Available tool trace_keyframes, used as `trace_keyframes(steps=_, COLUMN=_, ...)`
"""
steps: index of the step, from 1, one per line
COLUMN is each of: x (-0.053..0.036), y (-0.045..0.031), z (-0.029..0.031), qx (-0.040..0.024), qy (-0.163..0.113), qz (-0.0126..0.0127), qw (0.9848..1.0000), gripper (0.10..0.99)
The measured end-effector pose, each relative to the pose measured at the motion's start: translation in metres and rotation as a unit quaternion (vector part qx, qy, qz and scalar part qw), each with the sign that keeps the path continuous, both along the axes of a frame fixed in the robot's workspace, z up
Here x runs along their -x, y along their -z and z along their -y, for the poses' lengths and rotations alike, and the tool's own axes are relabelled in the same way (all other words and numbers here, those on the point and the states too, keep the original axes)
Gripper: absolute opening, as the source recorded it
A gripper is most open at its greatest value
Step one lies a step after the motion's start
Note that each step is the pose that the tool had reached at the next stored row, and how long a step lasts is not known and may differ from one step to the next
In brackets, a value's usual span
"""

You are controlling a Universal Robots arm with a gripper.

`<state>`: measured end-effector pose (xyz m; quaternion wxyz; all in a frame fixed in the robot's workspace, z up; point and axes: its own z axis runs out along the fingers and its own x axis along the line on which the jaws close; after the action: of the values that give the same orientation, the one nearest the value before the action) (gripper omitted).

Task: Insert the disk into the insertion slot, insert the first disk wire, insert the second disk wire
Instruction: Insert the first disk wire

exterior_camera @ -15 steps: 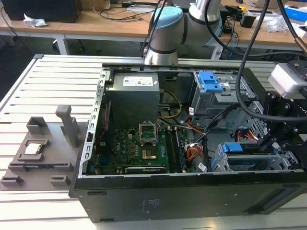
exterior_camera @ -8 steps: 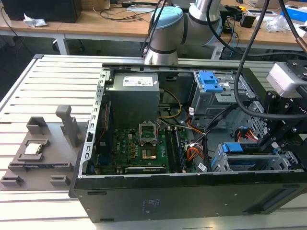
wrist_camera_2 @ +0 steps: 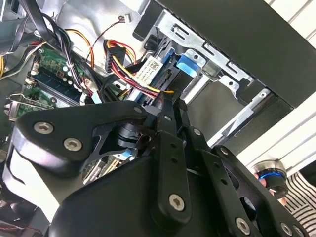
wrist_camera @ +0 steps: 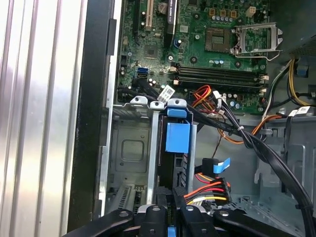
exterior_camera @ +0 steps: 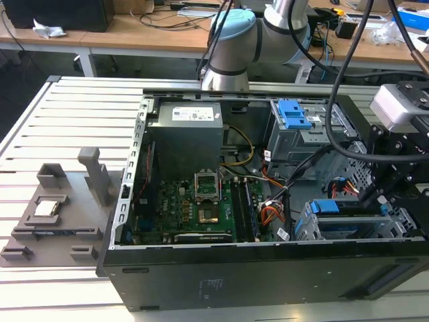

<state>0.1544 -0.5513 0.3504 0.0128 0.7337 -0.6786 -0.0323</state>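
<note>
The disk [exterior_camera: 333,206] sat seated in the slot [exterior_camera: 355,229], lower right of the exterior view. The gripper [wrist_camera_2: 167,102] hovered by the wires [wrist_camera: 212,190], apparently for plugging. I could not tell its jaws' state.

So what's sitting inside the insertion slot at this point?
The disk, seen by its blue carrier, stands in the insertion slot; beside it the cage is bare metal. The disk body is mostly hidden by the cage rails and the gripper, so its depth cannot be judged.
</note>
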Motion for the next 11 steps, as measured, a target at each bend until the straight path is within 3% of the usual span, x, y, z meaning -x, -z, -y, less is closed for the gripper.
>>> trace_keyframes(steps=11, x=0.0000, y=0.0000, z=-0.0043, qx=0.0000, qy=0.000, qz=0.0000, qw=1.0000, gripper=0.165)
